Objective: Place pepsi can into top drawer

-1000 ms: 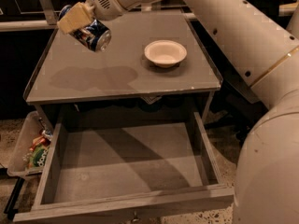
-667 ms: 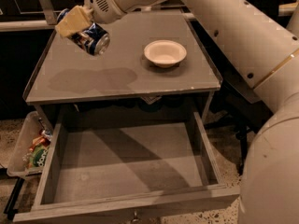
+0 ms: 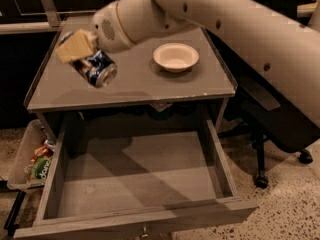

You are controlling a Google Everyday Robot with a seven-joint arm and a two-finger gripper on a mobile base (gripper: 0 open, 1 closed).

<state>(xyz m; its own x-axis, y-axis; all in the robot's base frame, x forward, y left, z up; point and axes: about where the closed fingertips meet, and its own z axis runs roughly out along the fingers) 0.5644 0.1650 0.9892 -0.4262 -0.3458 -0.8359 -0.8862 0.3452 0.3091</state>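
1. Pepsi can (image 3: 101, 70): I count one, held tilted in the air over the left side of the table (image 3: 150, 86), with the tan fingers (image 3: 74, 45) of my gripper (image 3: 82, 55) clamped around it.
2. One top drawer (image 3: 135, 184) stands pulled open on the near side, below.
3. One white bowl (image 3: 176, 57) sits right of the can, and one snack bin (image 3: 22, 156) lies far left on the floor.

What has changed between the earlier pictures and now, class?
The gripper, shut on the pepsi can, has carried it down toward the front edge of the table, nearer the open top drawer. The white bowl and the drawer stayed put.
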